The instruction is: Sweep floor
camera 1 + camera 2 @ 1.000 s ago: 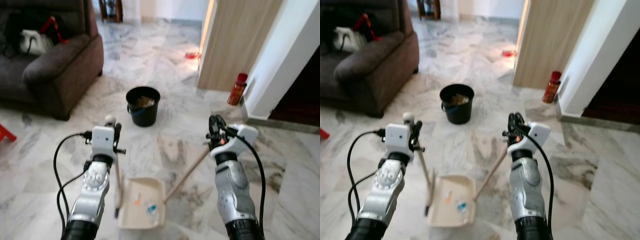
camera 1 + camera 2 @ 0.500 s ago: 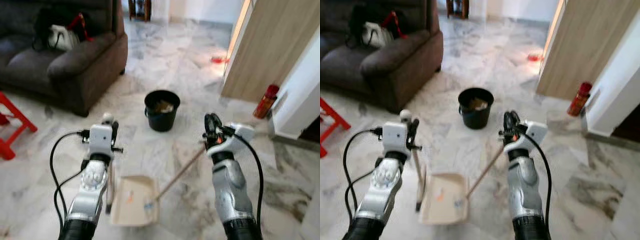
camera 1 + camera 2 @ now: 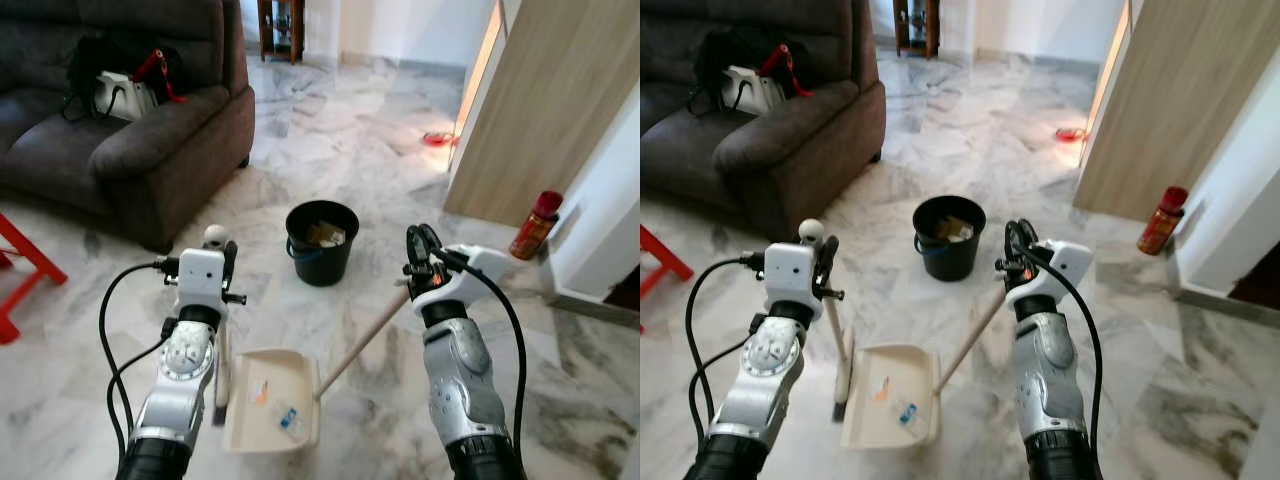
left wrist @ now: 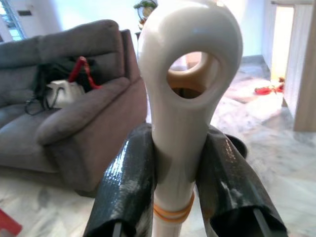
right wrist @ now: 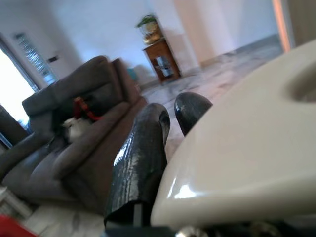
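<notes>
Left claw (image 4: 180, 197) gripping cream loop-ended broom handle (image 4: 185, 89), orange band

I'm looking over a floor (image 3: 330, 130) of pale grey-veined marble, glossy enough to catch a warm glow beside the wood door panel (image 3: 540, 100) on the right, with a white wall (image 3: 610, 190) and a dark opening just past it. On the left sits a dark grey sofa (image 3: 110, 130) with a black bag (image 3: 95, 60) and a white bundle with red straps (image 3: 125, 95) on its seat, and a red frame (image 3: 25, 270) pokes in at the left edge. At the far end a small wooden stand (image 3: 280, 25) stands against a white wall, and a red canister (image 3: 535, 225) stands by the wall near the door panel.
</notes>
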{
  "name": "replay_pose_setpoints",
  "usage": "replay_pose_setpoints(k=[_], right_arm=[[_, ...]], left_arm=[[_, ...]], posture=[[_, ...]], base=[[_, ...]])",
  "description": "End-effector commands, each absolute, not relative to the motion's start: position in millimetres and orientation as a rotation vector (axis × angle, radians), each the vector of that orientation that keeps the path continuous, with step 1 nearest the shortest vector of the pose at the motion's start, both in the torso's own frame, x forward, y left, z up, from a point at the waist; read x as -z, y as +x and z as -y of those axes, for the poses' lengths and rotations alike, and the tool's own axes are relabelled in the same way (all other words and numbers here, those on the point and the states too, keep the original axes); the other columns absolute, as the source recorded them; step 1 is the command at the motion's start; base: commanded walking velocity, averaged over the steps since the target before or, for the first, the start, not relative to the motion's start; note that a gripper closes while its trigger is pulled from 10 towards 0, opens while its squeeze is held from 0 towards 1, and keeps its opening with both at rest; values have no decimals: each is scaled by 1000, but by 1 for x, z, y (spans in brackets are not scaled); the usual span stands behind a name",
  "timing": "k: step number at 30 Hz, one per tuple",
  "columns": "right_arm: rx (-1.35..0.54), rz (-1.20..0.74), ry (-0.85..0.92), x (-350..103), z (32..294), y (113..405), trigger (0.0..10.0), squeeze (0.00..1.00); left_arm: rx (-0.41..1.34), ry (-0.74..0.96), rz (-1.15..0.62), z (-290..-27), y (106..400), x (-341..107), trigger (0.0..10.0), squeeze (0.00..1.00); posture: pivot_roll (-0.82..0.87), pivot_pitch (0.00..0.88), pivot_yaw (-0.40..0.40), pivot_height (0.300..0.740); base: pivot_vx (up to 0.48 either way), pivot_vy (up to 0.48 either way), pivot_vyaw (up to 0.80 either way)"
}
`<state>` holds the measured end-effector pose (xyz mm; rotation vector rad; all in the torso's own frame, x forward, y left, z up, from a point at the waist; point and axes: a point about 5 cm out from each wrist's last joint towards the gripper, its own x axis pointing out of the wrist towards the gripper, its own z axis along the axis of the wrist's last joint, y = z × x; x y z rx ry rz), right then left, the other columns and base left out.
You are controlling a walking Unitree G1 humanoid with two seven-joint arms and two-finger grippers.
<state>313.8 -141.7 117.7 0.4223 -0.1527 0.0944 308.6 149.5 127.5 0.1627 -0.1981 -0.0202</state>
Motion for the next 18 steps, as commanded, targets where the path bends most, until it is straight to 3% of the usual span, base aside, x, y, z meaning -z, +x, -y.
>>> replay_pose_setpoints(k=[1, 18], right_arm=[[-114, 213, 434, -133, 139, 317, 10000, 0], [-149, 201, 438, -134, 134, 317, 10000, 0]], left_arm=[[29, 153, 252, -147, 311, -140, 10000, 0], [28, 151, 249, -146, 309, -139, 10000, 0]], posture=[[60, 0, -9, 740], [65, 0, -15, 740]], base=[[345, 0, 0], [343, 0, 0]])
